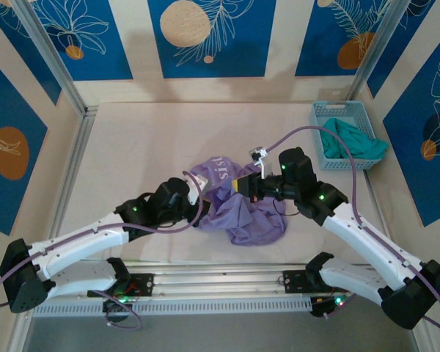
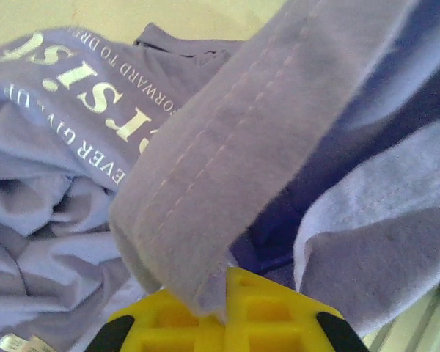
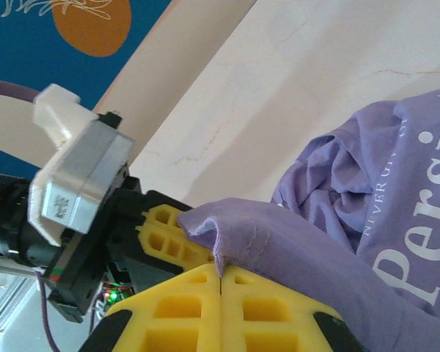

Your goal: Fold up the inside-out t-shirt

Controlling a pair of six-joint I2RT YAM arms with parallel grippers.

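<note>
While the lavender t-shirt (image 1: 238,213) is lying bunched in a heap at the middle of the table (image 1: 147,139), between the two arms, both grippers are biting into it. The left gripper (image 1: 193,192) is reaching in at the heap's left edge; seen from its wrist, its yellow fingers (image 2: 279,319) are pressing together on a stitched hem band (image 2: 227,169), which is running taut and slanting upward from the jaws. White lettering (image 2: 95,103) is showing on the cloth beyond the band, and a small white tag (image 2: 18,342) is peeking out at the lower left of that view.

The right gripper (image 1: 242,185) is coming in from the right at the heap's upper edge. Its yellow fingers (image 3: 271,308) are closing flat against each other, pinching a thin fold of the purple fabric that is draping away to the right over the rest of the shirt.

At the far right corner a light blue basket (image 1: 330,110) is sitting well apart from the shirt, with a teal garment (image 1: 359,141) spilling over its rim
</note>
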